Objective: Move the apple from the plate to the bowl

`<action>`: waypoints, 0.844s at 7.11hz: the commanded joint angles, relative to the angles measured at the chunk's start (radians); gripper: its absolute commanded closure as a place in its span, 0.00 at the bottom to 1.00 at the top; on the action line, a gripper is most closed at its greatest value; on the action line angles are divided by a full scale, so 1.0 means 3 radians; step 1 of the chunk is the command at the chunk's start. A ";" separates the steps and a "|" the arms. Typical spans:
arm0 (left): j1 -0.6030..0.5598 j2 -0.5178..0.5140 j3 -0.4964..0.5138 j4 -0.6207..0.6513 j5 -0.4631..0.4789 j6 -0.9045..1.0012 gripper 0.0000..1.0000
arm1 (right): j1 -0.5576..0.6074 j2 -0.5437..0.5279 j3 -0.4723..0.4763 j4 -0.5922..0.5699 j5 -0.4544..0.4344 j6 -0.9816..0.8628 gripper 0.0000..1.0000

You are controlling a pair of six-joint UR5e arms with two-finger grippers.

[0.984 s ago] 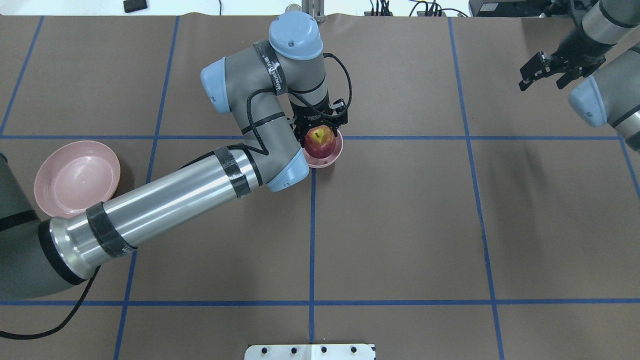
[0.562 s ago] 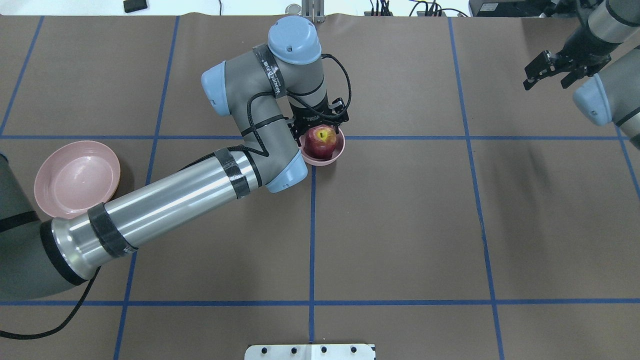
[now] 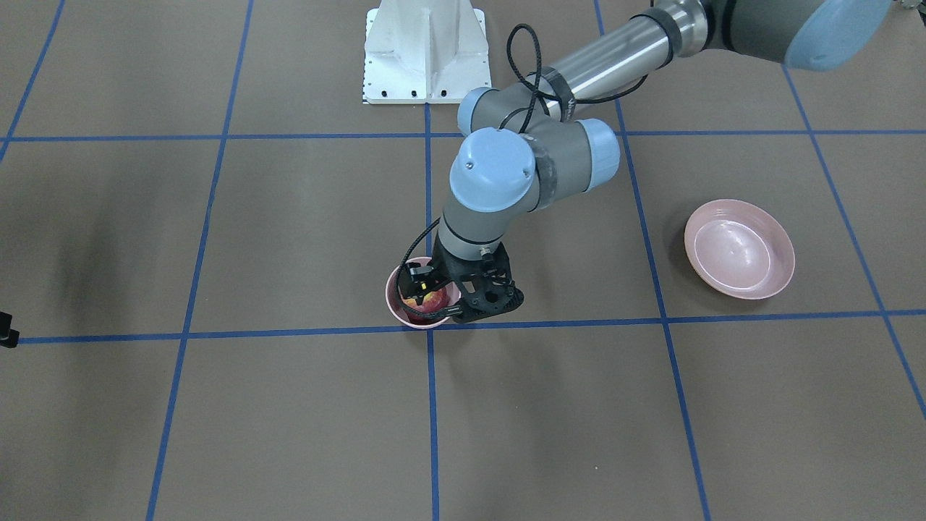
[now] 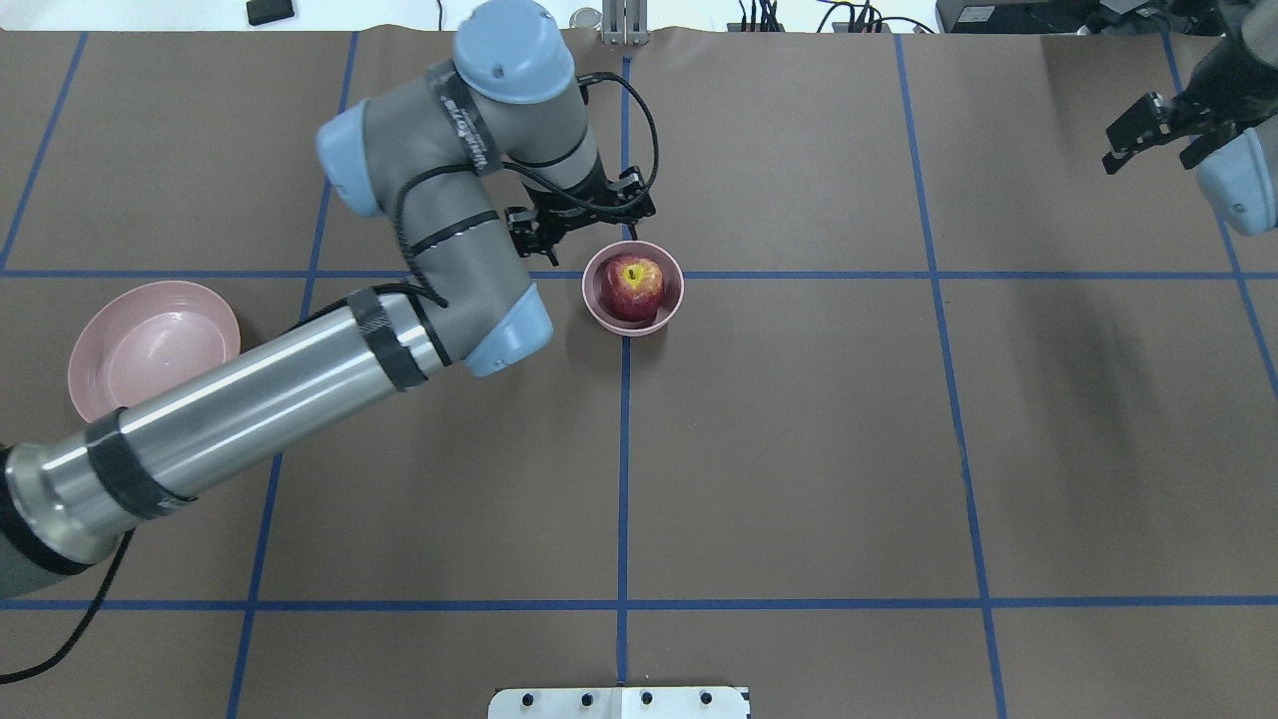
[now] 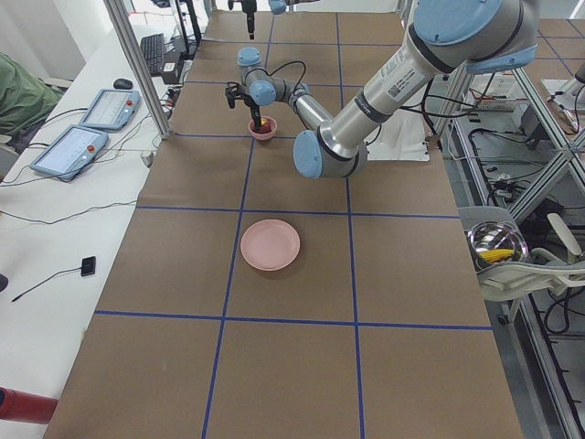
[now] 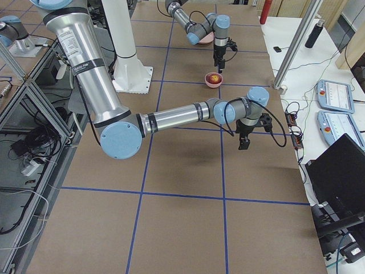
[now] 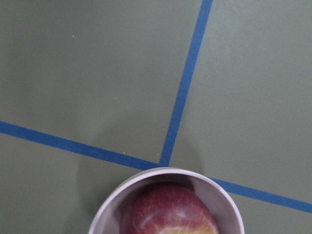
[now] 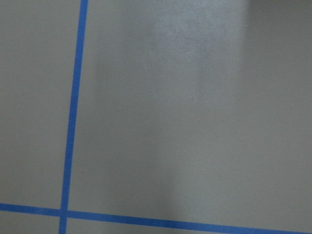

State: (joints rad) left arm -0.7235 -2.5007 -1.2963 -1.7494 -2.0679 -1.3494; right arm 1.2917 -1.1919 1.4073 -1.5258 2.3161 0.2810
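Note:
The dark red apple [image 4: 633, 288] sits in the small pink bowl [image 4: 675, 300] at the table's centre, yellow stem patch up. It also shows in the left wrist view [image 7: 168, 212], with the bowl's rim [image 7: 229, 204] at the bottom edge. My left gripper [image 4: 582, 225] is open and empty, raised just beyond and left of the bowl. In the front view it [image 3: 454, 302] overlaps the bowl [image 3: 396, 304]. The wide pink plate [image 4: 155, 350] lies empty at the far left. My right gripper [image 4: 1155, 140] is open and empty at the far right edge.
My left arm's forearm [image 4: 250, 409] crosses above the table from the lower left, passing next to the plate. The white robot base [image 3: 427, 51] stands at the near side. Blue tape lines [image 4: 624, 449] grid the brown table.
My left gripper has come off the apple, which stays in the bowl, and has moved up and slightly to the left. My right gripper has drawn further toward the right edge.

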 commanded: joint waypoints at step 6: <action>-0.1833 0.2207 -0.1555 0.0933 -0.0596 0.3136 0.01 | 0.0547 -0.0823 0.0187 -0.0033 -0.0020 -0.0840 0.00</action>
State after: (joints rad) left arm -1.1244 -1.9355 -1.7662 -1.4686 -2.1625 -0.6180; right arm 1.4505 -1.4147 1.4493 -1.5387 2.3136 0.0252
